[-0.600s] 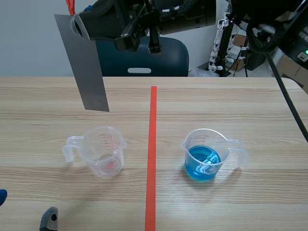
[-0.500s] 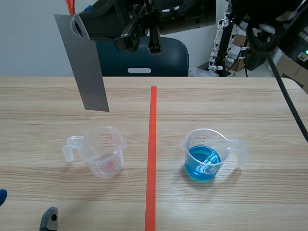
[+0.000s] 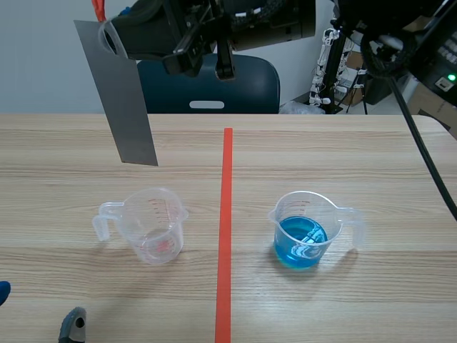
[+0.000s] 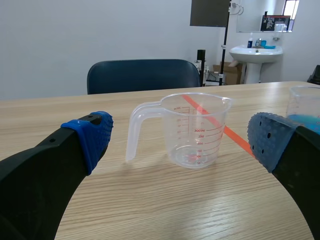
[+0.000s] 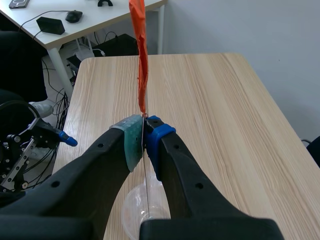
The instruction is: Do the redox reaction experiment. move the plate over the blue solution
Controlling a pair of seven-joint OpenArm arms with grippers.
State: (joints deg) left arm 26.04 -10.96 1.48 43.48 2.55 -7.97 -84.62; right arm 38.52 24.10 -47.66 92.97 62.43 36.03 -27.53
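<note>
A grey metal plate (image 3: 121, 100) hangs upright high over the table's left half, beyond the empty clear beaker (image 3: 153, 225). My right gripper (image 3: 113, 39), on the arm crossing the top, is shut on the plate's upper edge. In the right wrist view the plate (image 5: 145, 175) shows edge-on between the pads of that gripper (image 5: 144, 135), with an orange strip (image 5: 140, 50) above it. The beaker of blue solution (image 3: 303, 232) stands right of the red line. My left gripper (image 4: 179, 135) is open and low, with the empty beaker (image 4: 195, 130) ahead of it.
A red tape line (image 3: 226, 236) divides the wooden table. A blue chair (image 3: 214, 89) stands behind the far edge, with equipment and cables at the back right. In the left wrist view the blue beaker (image 4: 305, 105) shows past the right finger.
The right arm has shifted the plate slightly to the left. Both beakers and the left gripper stay where they were.
</note>
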